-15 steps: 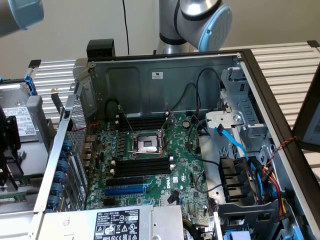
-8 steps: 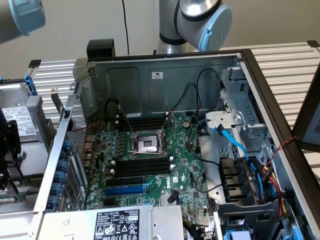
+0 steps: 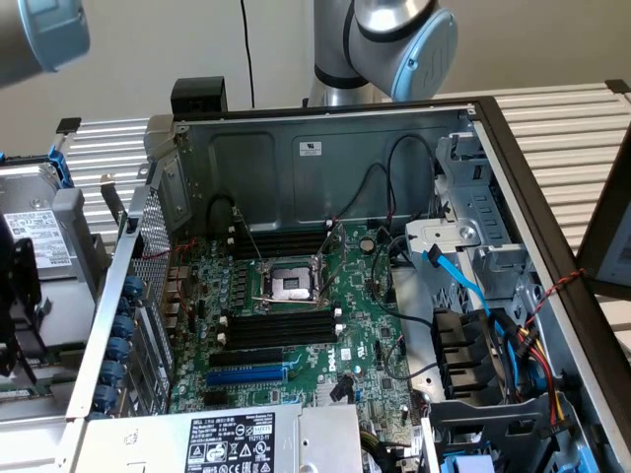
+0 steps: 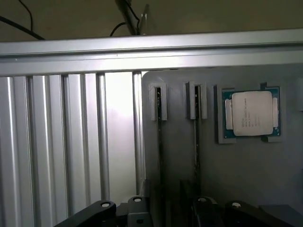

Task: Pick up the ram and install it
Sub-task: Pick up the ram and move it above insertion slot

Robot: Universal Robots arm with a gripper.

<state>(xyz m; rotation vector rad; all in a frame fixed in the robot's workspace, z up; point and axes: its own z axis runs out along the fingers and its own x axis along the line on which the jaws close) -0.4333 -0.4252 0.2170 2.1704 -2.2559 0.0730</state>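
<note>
In the wrist view a grey holder (image 4: 236,170) has two narrow upright slots. Each slot holds a thin dark strip seen edge-on, one ram stick (image 4: 160,142) and a second one (image 4: 196,137); their green faces are hidden. My gripper (image 4: 166,213) hangs over the lower end of these slots, open, its black finger links spread wide and nothing held. In the exterior view the gripper (image 3: 14,291) is a dark shape at the left edge, outside the computer case. The motherboard (image 3: 365,345) lies in the open case with black memory slots (image 3: 281,325) beside the CPU socket (image 3: 292,286).
A CPU chip (image 4: 251,113) sits in its own recess of the holder. A ribbed metal table (image 4: 61,142) and an aluminium rail (image 4: 151,49) border the holder. In the case are a blue slot (image 3: 246,374), the power supply (image 3: 237,439), a drive cage (image 3: 473,256) and loose cables (image 3: 513,345).
</note>
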